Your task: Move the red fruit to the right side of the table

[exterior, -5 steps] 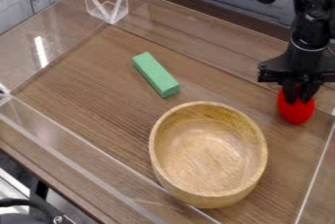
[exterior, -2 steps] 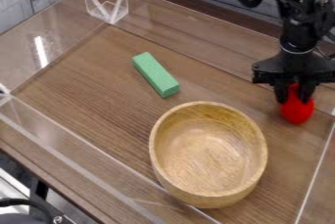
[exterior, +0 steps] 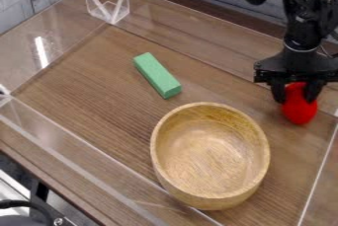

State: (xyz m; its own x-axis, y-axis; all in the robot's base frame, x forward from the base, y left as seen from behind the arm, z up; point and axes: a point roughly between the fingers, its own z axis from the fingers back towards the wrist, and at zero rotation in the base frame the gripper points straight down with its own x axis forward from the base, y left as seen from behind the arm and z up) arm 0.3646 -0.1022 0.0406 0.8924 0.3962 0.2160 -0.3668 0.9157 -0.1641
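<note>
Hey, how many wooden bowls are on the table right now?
1. The wooden bowl sits near the front edge of the table, right of the green block and in front of the red fruit. Nothing seems to be hiding another.

One red fruit [exterior: 301,110] at far right, one green block [exterior: 157,75] left of centre, one wooden bowl [exterior: 211,154] near, one gripper [exterior: 301,94], all on one table [exterior: 93,97] with clear walls.
</note>
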